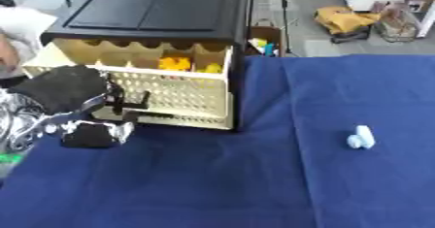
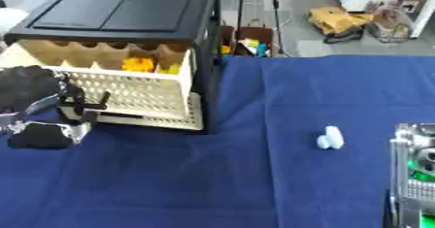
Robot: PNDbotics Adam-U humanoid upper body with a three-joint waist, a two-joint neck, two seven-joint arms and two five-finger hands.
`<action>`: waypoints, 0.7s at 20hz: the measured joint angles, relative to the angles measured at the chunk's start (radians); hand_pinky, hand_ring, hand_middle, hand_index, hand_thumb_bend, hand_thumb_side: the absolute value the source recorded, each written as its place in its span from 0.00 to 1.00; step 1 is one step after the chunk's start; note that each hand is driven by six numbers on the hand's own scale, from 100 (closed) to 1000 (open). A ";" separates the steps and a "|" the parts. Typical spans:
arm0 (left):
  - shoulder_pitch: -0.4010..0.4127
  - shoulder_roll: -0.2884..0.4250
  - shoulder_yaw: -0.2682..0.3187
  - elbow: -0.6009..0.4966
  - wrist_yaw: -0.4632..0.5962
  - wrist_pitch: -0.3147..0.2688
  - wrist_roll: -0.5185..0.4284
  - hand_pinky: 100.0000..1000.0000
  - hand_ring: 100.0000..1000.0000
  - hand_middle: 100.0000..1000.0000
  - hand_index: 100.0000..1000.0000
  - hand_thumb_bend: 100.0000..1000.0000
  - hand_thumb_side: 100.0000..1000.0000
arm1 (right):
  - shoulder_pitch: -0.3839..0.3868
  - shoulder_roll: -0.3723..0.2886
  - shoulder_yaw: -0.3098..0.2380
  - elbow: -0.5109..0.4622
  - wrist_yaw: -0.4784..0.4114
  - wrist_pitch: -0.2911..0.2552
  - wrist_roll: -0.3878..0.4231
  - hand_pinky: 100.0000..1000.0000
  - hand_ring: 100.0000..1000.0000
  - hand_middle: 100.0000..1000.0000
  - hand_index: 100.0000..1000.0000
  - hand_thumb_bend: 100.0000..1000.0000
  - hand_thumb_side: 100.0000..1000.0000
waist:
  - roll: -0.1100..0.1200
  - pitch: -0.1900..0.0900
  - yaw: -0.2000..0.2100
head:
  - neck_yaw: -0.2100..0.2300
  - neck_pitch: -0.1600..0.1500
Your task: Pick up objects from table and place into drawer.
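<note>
Yellow drawer contents (image 1: 176, 63) half hidden

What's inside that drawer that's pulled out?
Inside the open cream drawer sit yellow and orange things, near its back right. The robot's left hand covers the drawer's left front, and the perforated front wall hides the bottom, so anything else there cannot be seen.

Left hand (image 1: 81, 106) black with silver joints; right arm (image 2: 416, 173) silver, perhaps green-lit.

Matt dark blue cloth table cover (image 1: 255, 183), faintly creased; cream perforated plastic drawer (image 1: 183, 93); smooth matt black plastic cabinet top (image 1: 153, 4).
</note>
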 measured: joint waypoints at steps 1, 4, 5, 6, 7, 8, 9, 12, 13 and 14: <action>0.002 0.000 0.000 0.000 0.001 -0.003 0.003 0.00 0.00 0.08 0.49 0.00 0.69 | 0.000 0.000 0.000 0.000 0.000 0.000 0.000 0.66 0.70 0.53 0.68 0.00 0.97 | 0.000 0.000 0.001 | 0.000 0.000; 0.004 -0.001 0.000 0.000 0.005 -0.011 0.014 0.00 0.00 0.08 0.48 0.00 0.69 | 0.000 0.000 0.000 0.000 0.001 0.000 -0.002 0.66 0.70 0.53 0.68 0.00 0.97 | 0.000 0.000 0.001 | 0.000 0.000; 0.004 -0.001 0.000 0.000 0.007 -0.015 0.018 0.00 0.00 0.08 0.48 0.00 0.69 | 0.000 0.000 0.000 0.000 0.001 0.001 -0.003 0.67 0.70 0.53 0.68 0.00 0.97 | 0.000 0.000 0.002 | 0.000 0.000; 0.004 -0.003 0.000 0.000 0.008 -0.019 0.022 0.00 0.00 0.08 0.48 0.00 0.69 | 0.000 0.000 0.000 0.000 0.001 0.001 -0.003 0.67 0.70 0.53 0.68 0.00 0.97 | 0.000 0.000 0.003 | 0.001 0.000; 0.003 -0.006 0.000 0.000 0.011 -0.024 0.027 0.00 0.00 0.08 0.48 0.00 0.69 | 0.000 0.000 0.000 0.000 0.001 0.001 -0.004 0.67 0.70 0.53 0.68 0.00 0.97 | -0.001 0.000 0.003 | 0.001 0.000; 0.002 -0.008 -0.001 0.000 0.014 -0.029 0.031 0.00 0.00 0.08 0.47 0.00 0.69 | 0.000 0.000 0.000 0.000 0.001 0.002 -0.004 0.67 0.70 0.53 0.68 0.00 0.97 | -0.001 0.000 0.004 | 0.001 0.000; 0.001 -0.008 -0.001 0.001 0.015 -0.033 0.035 0.00 0.00 0.08 0.47 0.00 0.69 | 0.000 0.000 0.000 0.000 0.001 0.002 -0.004 0.67 0.70 0.53 0.68 0.00 0.97 | -0.001 0.000 0.004 | 0.001 0.000; 0.001 -0.008 -0.003 0.003 0.015 -0.042 0.044 0.00 0.00 0.08 0.47 0.00 0.69 | 0.000 0.000 0.000 0.000 0.001 0.002 -0.004 0.67 0.70 0.53 0.68 0.00 0.97 | -0.002 0.000 0.004 | 0.001 0.000; 0.003 -0.008 -0.003 0.003 0.015 -0.045 0.046 0.00 0.00 0.08 0.46 0.00 0.69 | 0.000 0.000 0.000 0.000 0.002 0.002 -0.004 0.67 0.70 0.53 0.68 0.00 0.97 | -0.002 0.000 0.004 | 0.001 0.000; 0.005 -0.008 -0.003 0.003 0.015 -0.047 0.048 0.00 0.00 0.08 0.46 0.00 0.69 | 0.000 0.000 0.000 0.000 0.003 0.002 -0.004 0.67 0.70 0.53 0.68 0.00 0.97 | -0.003 0.000 0.004 | 0.001 0.000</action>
